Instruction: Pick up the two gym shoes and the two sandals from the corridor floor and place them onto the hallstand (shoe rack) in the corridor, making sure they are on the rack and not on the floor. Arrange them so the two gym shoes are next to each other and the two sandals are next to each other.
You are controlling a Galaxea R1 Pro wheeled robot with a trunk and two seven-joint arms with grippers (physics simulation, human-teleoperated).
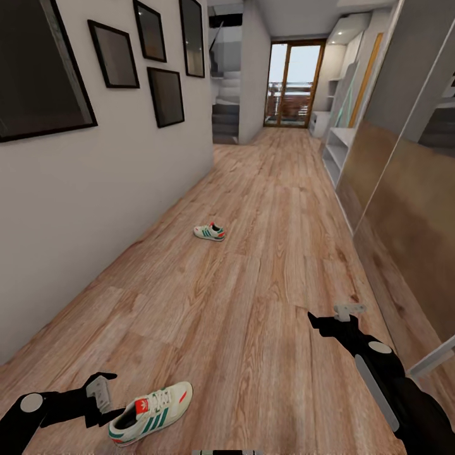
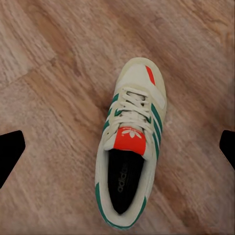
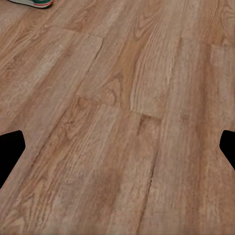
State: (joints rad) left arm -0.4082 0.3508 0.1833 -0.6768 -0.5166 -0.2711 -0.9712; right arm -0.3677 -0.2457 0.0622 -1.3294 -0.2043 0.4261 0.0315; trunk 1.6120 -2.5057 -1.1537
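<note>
One cream-white gym shoe (image 1: pixel 151 411) with green stripes and a red tongue label lies on the wood-plank corridor floor (image 1: pixel 253 284) close to me. My left gripper (image 1: pixel 107 401) hovers open at its heel end; in the left wrist view the shoe (image 2: pixel 131 147) lies between the spread fingertips (image 2: pixel 10 152), untouched. The second gym shoe (image 1: pixel 210 232) lies further down the corridor, and a sliver of it (image 3: pixel 32 2) shows in the right wrist view. My right gripper (image 1: pixel 333 316) hangs open over bare floor (image 3: pixel 122 122). The pale hallstand (image 1: pixel 340 142) stands far along the right wall. The sandals are out of view.
A white wall with dark picture frames (image 1: pixel 165 95) runs along the left. Brown cabinet panels (image 1: pixel 404 208) line the right side. A staircase (image 1: pixel 225 114) and a glass door (image 1: pixel 292 85) close the corridor's far end.
</note>
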